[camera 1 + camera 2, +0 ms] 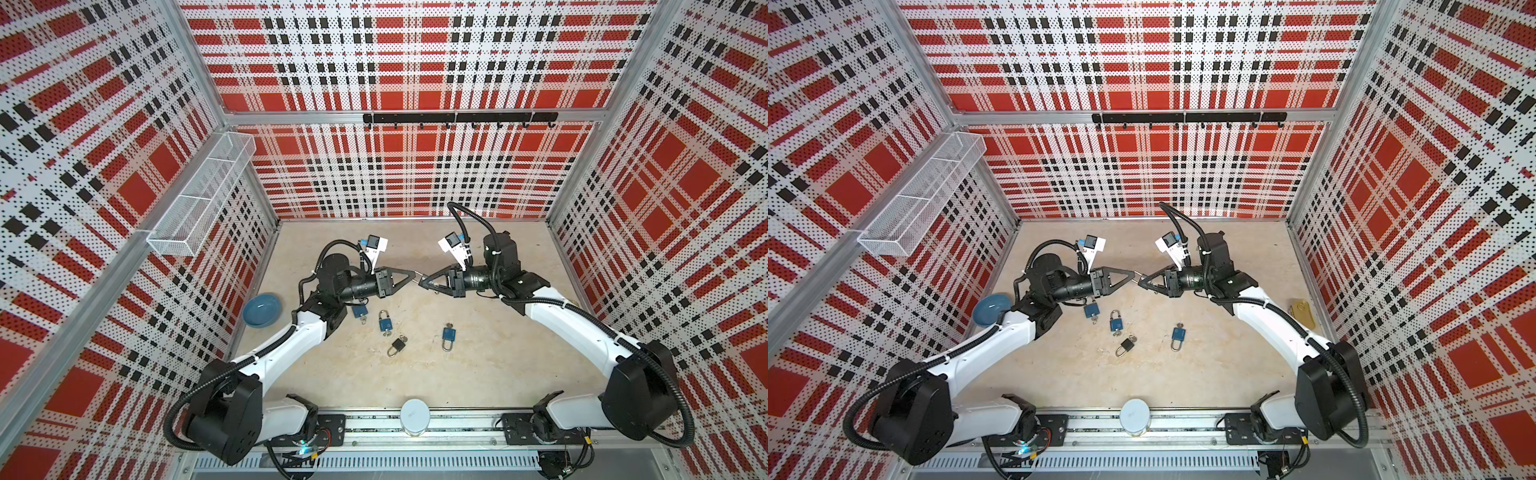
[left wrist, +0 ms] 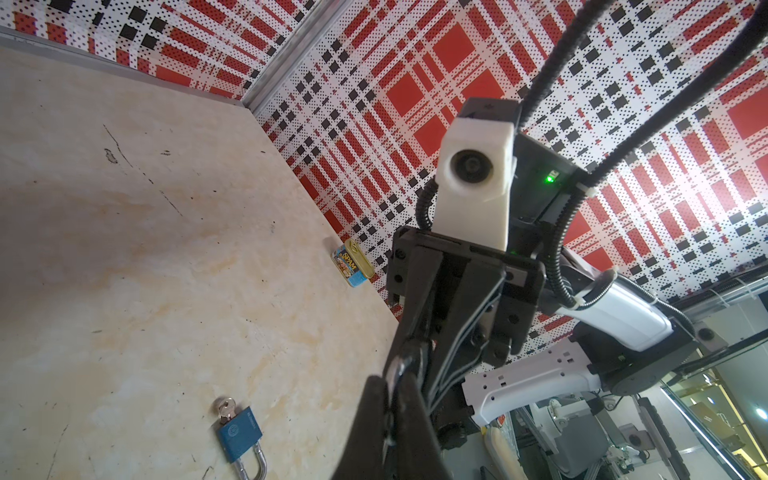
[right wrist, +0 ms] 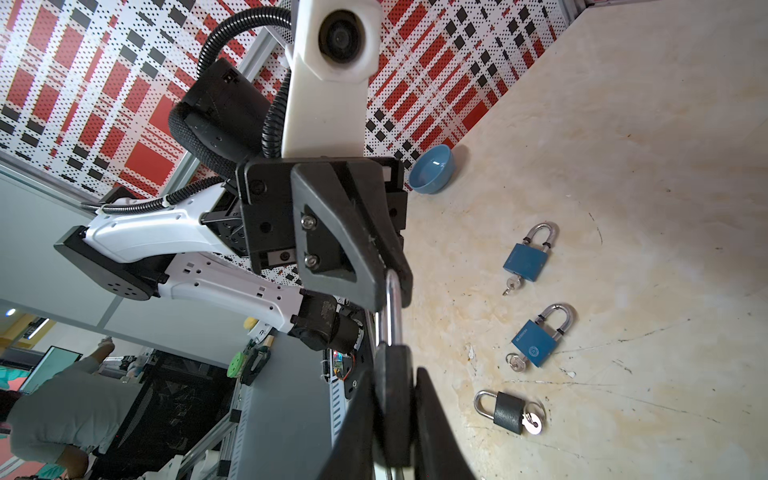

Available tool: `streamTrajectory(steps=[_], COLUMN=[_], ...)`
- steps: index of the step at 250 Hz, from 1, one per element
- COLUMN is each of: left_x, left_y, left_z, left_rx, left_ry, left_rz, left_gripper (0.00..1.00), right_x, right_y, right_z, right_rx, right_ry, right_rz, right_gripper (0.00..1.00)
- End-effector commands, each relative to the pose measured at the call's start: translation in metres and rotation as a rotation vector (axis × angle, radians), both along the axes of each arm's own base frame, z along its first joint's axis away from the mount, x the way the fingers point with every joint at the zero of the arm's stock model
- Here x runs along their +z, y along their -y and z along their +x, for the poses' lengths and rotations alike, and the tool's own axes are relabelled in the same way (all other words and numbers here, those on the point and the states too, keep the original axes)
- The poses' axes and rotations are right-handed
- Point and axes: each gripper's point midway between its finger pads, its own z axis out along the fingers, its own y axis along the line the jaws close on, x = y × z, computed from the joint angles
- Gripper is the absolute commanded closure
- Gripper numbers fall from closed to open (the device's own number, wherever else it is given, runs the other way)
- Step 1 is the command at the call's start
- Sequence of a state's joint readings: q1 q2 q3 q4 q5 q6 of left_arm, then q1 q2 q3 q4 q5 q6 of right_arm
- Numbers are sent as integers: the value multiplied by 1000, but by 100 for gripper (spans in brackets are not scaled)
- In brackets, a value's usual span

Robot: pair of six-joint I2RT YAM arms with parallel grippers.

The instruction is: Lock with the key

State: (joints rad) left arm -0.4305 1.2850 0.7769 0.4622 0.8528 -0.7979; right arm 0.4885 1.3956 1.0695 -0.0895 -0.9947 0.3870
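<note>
**Desk** (image 1: 478, 374): pale, mottled and scuffed, enclosed by plaid walls (image 1: 415, 62) in red, black and white.

**Left arm** (image 1: 291, 345), **right arm** (image 1: 573, 320): white and black. They reach from the near rail (image 1: 457, 424) and meet tip to tip above mid-desk.

**Wire basket** (image 1: 199, 199): white mesh, three compartments, mounted on the left wall.

**Hook rail** (image 1: 457, 117): black, on the far wall.

**Bowl** (image 1: 262, 309): blue, at the desk's left edge.

**White cap** (image 1: 414, 417): round, at the centre of the near rail.

**Can** (image 2: 352, 264): Spam label, at the desk's right edge by the wall.

**Left tool** (image 1: 414, 276): clamped fully on the silver shackle of the held padlock (image 3: 392, 307).

**Right tool** (image 1: 421, 283): closed narrowly on that padlock's dark body. The lock hangs clear of the desk between both tools. Its key cannot be made out.

**Left blue padlock** (image 1: 360, 311): partly under the left arm.

**Middle blue padlock** (image 1: 385, 323): just right of it.

**Right blue padlock** (image 1: 448, 334): well apart, further right.

**Black padlock** (image 1: 398, 345): nearest, between the middle and right blue ones.

**Keys** (image 3: 534, 420): silver, one in each desk padlock.
</note>
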Motion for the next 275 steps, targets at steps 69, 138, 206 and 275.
streamTrajectory(steps=[69, 138, 206, 275], left_x=[-18, -21, -27, -32], left_y=[2, 3, 8, 21], left_z=[4, 2, -2, -12], left_rx=[28, 25, 13, -29], left_ry=[-18, -20, -22, -31], left_rz=[35, 41, 51, 58], left_gripper=[100, 100, 100, 100], right_x=[40, 41, 42, 44], right_y=[-13, -13, -14, -14], right_z=[-23, -24, -24, -20], right_rx=[161, 165, 176, 158], right_ry=[112, 109, 112, 103], right_rz=[124, 132, 145, 148], right_gripper=[100, 100, 100, 100])
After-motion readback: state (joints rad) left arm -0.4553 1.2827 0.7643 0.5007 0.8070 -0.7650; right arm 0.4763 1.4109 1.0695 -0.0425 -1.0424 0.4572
